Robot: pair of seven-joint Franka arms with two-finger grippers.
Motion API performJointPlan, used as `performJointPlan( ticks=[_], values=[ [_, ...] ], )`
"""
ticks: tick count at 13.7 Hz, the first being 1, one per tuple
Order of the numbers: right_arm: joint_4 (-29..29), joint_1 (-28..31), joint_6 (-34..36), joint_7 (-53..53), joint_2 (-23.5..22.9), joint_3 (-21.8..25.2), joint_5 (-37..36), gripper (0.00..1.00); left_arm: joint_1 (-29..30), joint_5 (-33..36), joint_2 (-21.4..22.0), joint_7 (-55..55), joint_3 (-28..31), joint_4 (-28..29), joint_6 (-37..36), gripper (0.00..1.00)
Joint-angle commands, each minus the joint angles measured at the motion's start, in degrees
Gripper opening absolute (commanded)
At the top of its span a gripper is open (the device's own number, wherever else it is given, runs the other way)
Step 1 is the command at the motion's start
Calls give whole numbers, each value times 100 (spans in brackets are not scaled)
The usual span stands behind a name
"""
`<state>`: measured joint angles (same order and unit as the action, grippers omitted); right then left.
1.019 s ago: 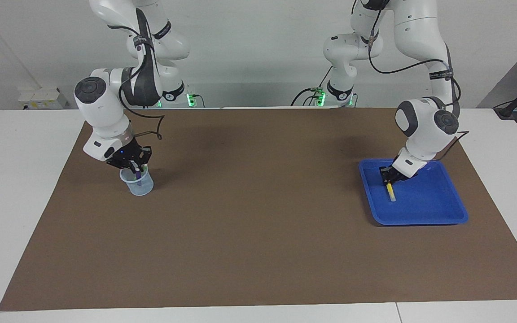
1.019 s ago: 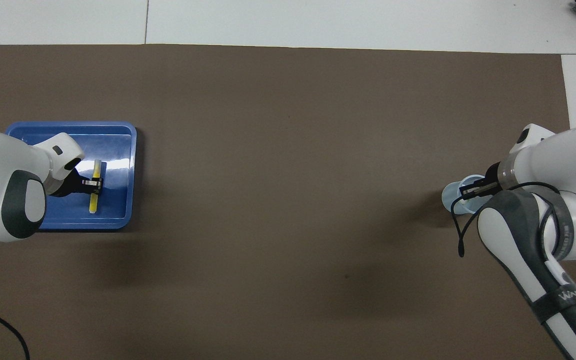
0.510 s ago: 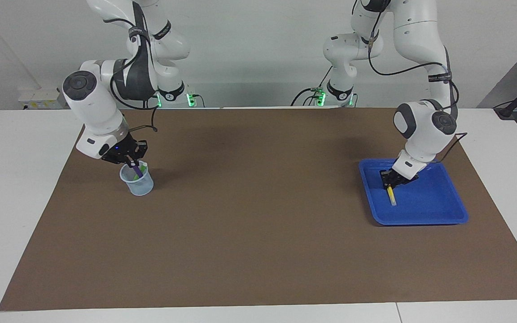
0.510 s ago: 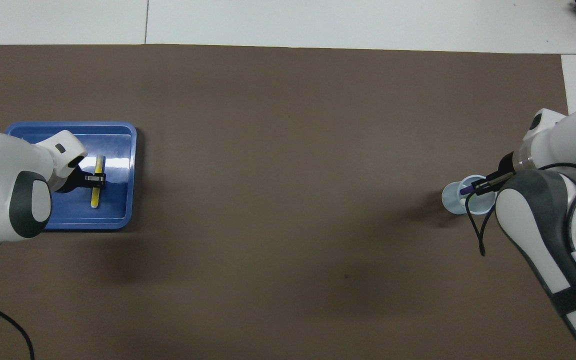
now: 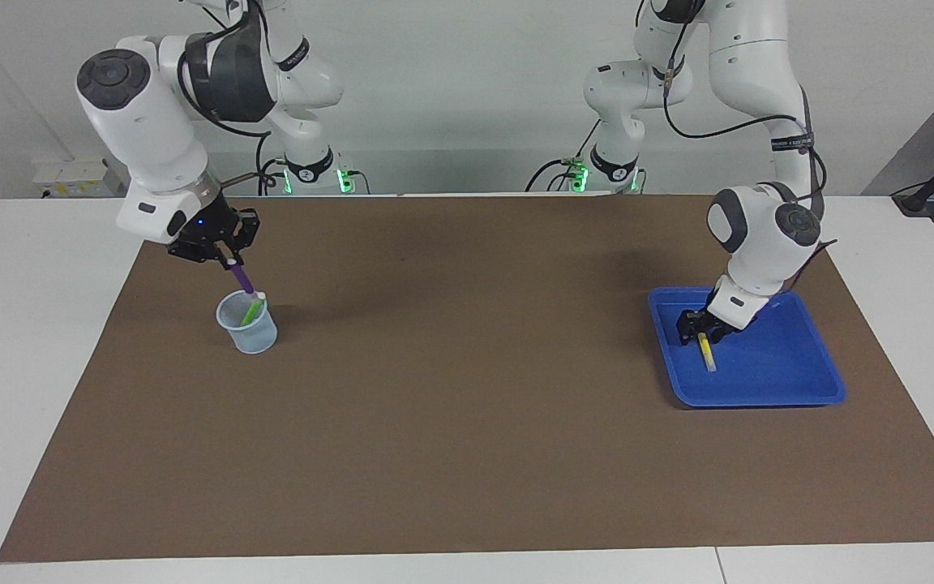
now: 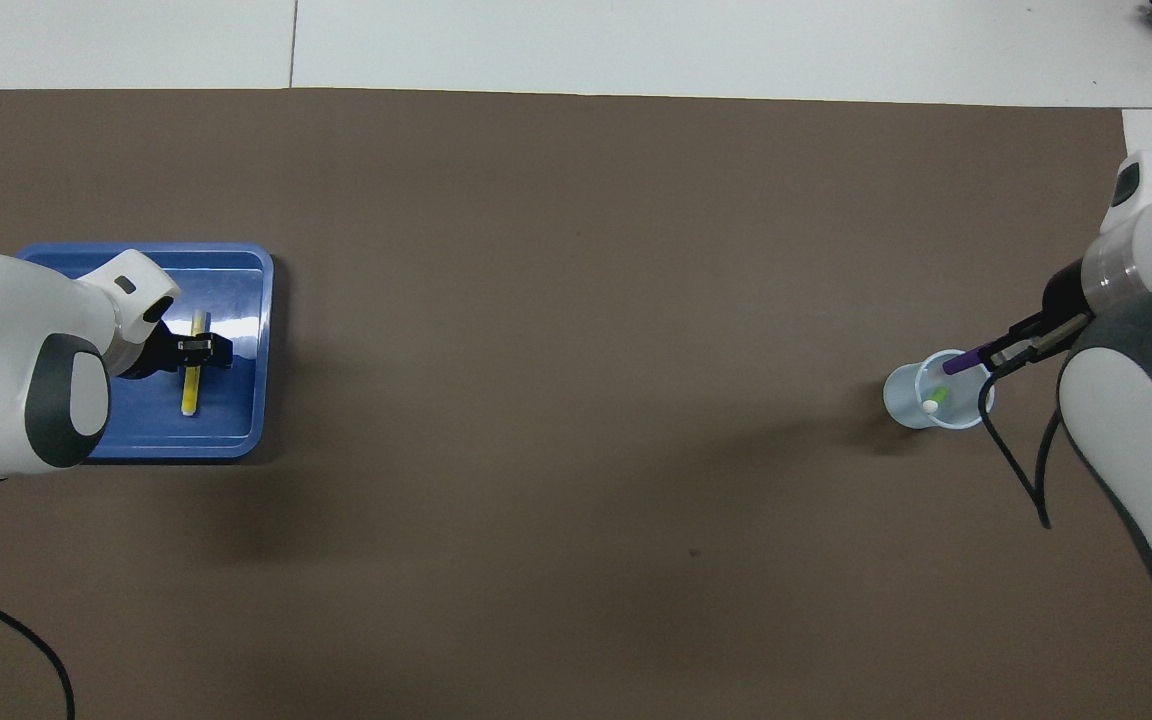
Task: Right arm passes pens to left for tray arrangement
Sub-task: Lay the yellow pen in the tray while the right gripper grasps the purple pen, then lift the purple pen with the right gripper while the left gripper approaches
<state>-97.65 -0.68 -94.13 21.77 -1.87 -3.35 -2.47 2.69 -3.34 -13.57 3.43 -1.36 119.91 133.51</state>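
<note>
- Risen since the earlier frame, the right gripper pinches the purple pen above the pale cup; the green pen leans inside the cup.
- Left gripper: fingers spread over the yellow pen, which lies flat in the blue tray at the left arm's end.

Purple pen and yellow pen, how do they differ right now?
The purple pen hangs tilted from the right gripper above the cup; the yellow pen lies flat in the tray under the left gripper. The purple one is lifted, the yellow one rests. Both are slim markers.
</note>
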Motion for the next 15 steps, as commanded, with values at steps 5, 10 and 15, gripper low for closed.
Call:
performJointPlan(
  ticks=[5,10,15],
  values=[
    [114,-504,-193,-1551,-42,-174,912,0,-31,-553,3,-202,22,-1372,-1992,83],
    [-333,-704,-1421,-3122,28,-209,2215,0,-110,-1448,222,-2061,-13,-1936,-2716,86],
    [-1080,-1302,-2722,-4548,195,-210,2874,0,-190,-2669,443,-3968,-13,-1875,-2637,86]
  ],
)
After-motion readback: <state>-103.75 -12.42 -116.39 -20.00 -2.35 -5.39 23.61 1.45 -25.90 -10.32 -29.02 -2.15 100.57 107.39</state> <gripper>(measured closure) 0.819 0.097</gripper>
